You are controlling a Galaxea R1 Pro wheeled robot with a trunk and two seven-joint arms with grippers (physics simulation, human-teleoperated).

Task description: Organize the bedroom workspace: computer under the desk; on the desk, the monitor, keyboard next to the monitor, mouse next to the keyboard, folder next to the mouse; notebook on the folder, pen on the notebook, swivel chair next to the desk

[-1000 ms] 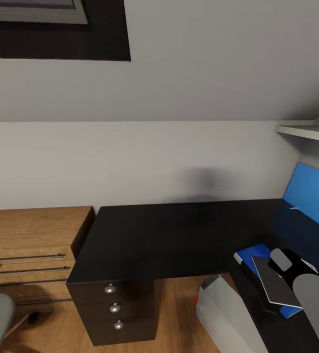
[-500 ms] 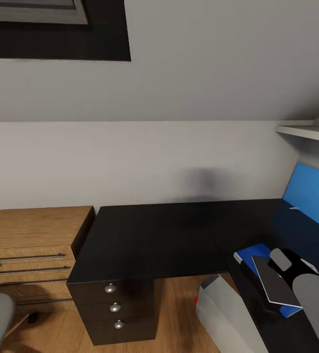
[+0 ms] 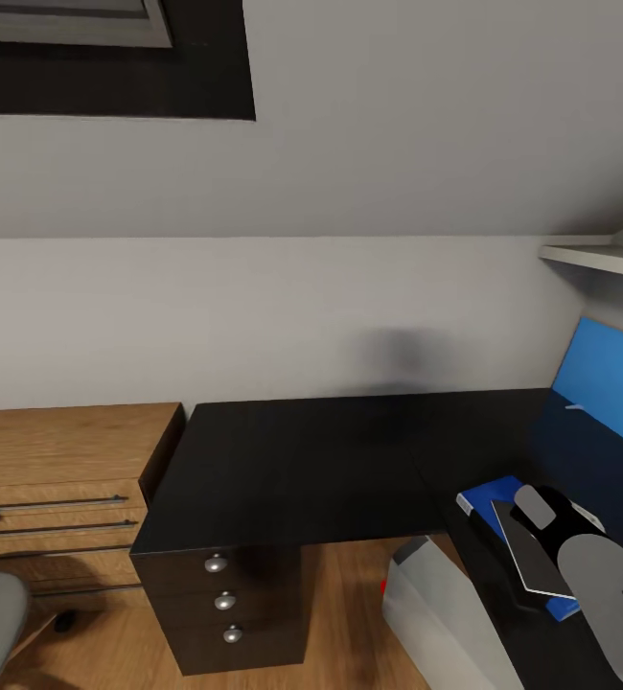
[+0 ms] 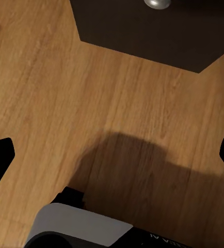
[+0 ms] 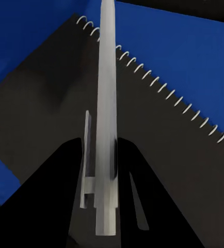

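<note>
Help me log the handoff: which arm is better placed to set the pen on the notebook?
The right. Its gripper is shut on the pen, directly over the notebook on the folder. The left gripper is open, facing the floor.

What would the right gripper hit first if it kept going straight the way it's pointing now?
Probably the notebook: the right gripper, shut on the pen, points at its dark cover, with the folder beneath. The gap is hard to judge.

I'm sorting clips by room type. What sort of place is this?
Probably an attic bedroom or study corner: a sloped grey wall with a skylight, a black desk with a drawer unit, and a wooden drawer chest beside it.
</note>
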